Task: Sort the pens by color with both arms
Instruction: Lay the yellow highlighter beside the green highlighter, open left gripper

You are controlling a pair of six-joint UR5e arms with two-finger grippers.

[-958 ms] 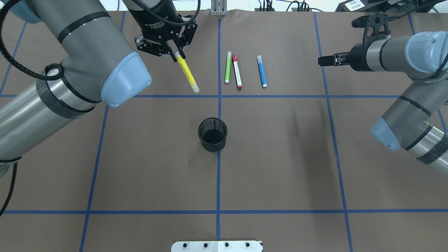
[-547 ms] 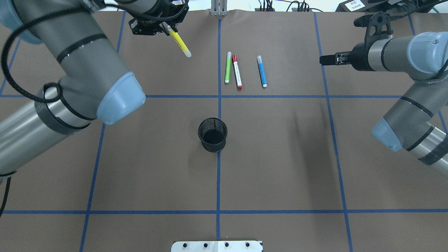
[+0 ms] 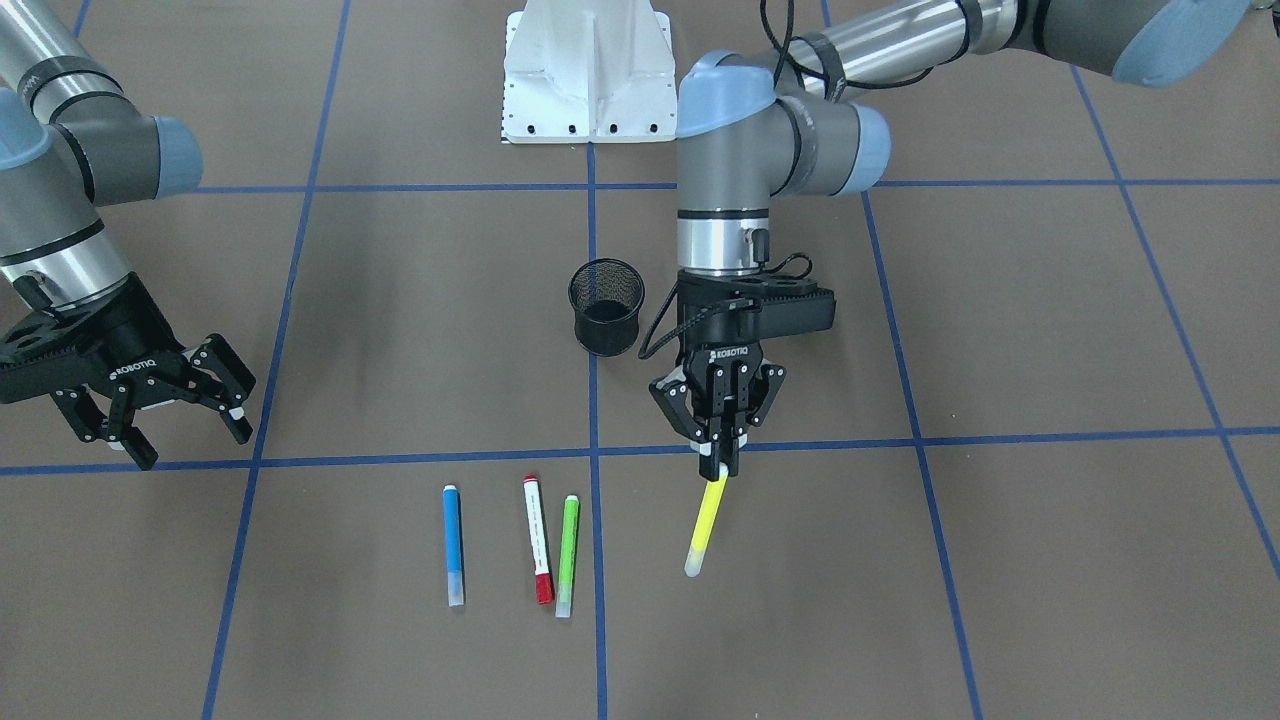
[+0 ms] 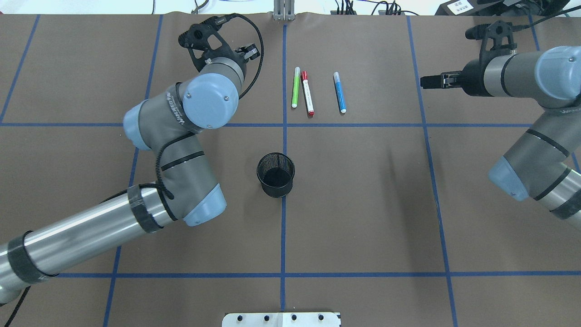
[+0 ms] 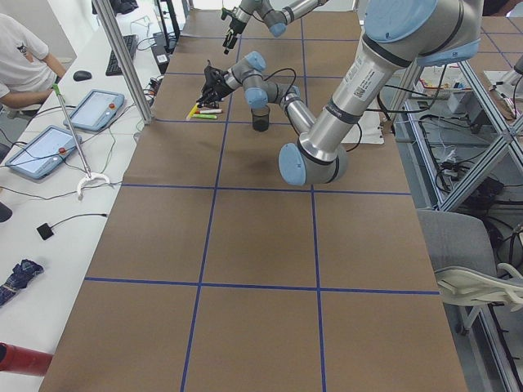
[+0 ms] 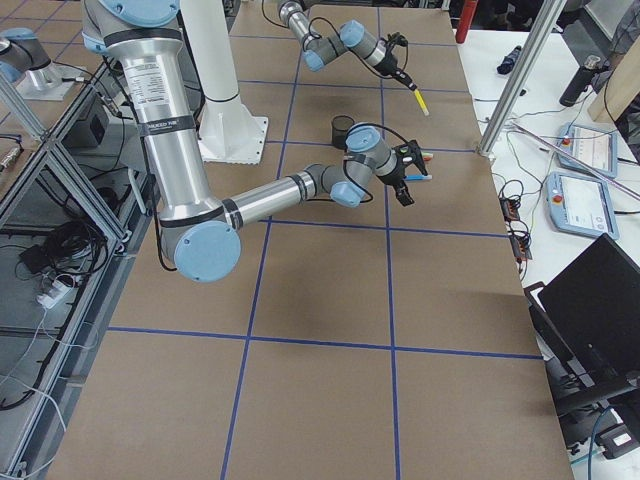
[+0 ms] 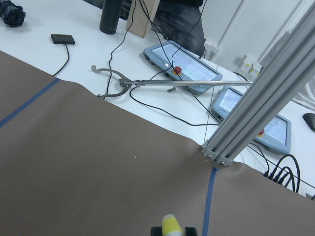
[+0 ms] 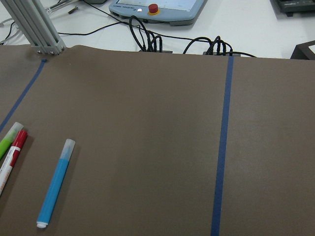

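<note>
Start at the robot's edge of the table (image 3: 1000, 320), where you see the white pedestal base (image 3: 585, 75). Toward the middle, the black mesh cup (image 3: 606, 320) stands upright on the blue tape line that runs from the base to your side.

Just past the cup, on the robot's left of that line, the left gripper (image 3: 720, 462) points at a slant, down and toward your edge. Its fingers are clamped on the top end of the yellow pen (image 3: 706, 525). The pen hangs tilted, its pale end lowest and aimed at your edge.

About level with it, well off toward the table's right end, the right gripper (image 3: 190, 435) hangs with its fingers spread wide and empty.

Farther on, nearer your edge, you have three pens lying flat and roughly parallel, lengthwise across the table. The green pen (image 3: 567, 553) sits just on the robot's right of the tape line. The white pen with red cap (image 3: 537, 537) lies just beside it. The blue pen (image 3: 454, 543) lies near them but apart, further to the robot's right.
</note>
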